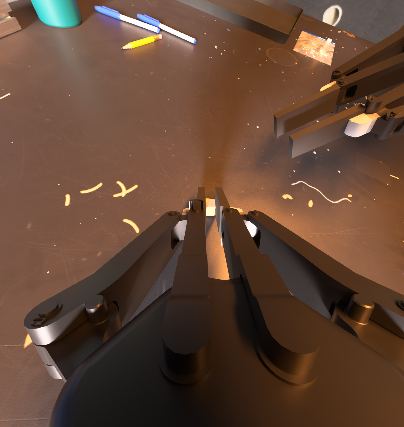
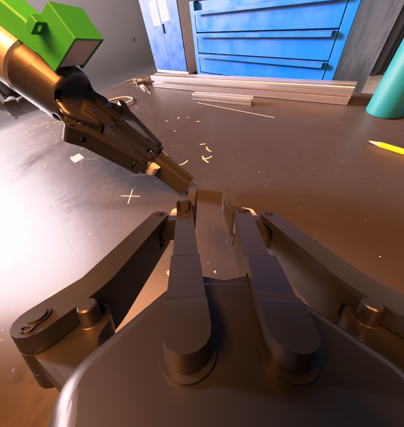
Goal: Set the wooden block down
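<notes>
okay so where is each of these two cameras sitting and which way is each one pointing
Left wrist view: sits on the left pincer, looking along its fingers, shut on the wooden block, low over the brown table, toward two blue markers and a teal cylinder.
Right wrist view: sits on the right pincer, open with nothing between its fingers, facing blue drawers.
Shared: the table, the yellow pencil, the teal cylinder, and each shows the other pincer.

wooden block (image 1: 209,207): pale cream, between the left gripper's dark fingers
table (image 1: 104,138): scuffed brown, flecked yellow
cup (image 1: 56,12): teal
markers (image 1: 127,19): blue and white
pencil (image 1: 142,42): yellow
drawer cabinet (image 2: 265,39): blue
camera housing (image 2: 57,34): green
</notes>
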Tool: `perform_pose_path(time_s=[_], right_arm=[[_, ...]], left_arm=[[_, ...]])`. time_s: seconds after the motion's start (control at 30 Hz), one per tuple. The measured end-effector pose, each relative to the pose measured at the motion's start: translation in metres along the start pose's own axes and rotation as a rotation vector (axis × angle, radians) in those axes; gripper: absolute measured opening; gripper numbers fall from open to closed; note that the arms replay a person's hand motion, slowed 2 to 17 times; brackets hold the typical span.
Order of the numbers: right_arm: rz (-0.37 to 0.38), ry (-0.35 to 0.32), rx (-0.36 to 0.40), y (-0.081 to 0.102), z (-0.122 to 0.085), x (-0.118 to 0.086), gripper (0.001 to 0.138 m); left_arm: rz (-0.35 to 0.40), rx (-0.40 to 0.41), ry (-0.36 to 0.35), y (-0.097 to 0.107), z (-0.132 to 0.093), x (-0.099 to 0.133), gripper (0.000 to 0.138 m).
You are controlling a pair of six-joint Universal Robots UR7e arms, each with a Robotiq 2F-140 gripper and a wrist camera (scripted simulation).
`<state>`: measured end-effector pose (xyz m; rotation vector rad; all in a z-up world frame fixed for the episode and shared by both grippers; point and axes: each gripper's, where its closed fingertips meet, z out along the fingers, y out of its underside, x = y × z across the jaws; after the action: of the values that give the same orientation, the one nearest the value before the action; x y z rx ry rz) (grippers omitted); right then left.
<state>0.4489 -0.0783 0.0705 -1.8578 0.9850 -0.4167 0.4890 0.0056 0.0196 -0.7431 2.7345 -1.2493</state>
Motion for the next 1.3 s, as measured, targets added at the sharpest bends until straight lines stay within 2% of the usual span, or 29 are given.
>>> perform_pose_path(time_s=[0.5,1.3], right_arm=[[0.024,-0.007,0.000,0.0001,0.0000,0.0019,0.030],[0.066,-0.059,0.028,-0.0031,-0.0029,0.0010,0.030]], left_arm=[[-0.019,-0.004,0.001,0.0006,0.0005,-0.0018,0.011],[-0.064,-0.013,0.022,0.0003,0.0016,-0.0040,0.011]])
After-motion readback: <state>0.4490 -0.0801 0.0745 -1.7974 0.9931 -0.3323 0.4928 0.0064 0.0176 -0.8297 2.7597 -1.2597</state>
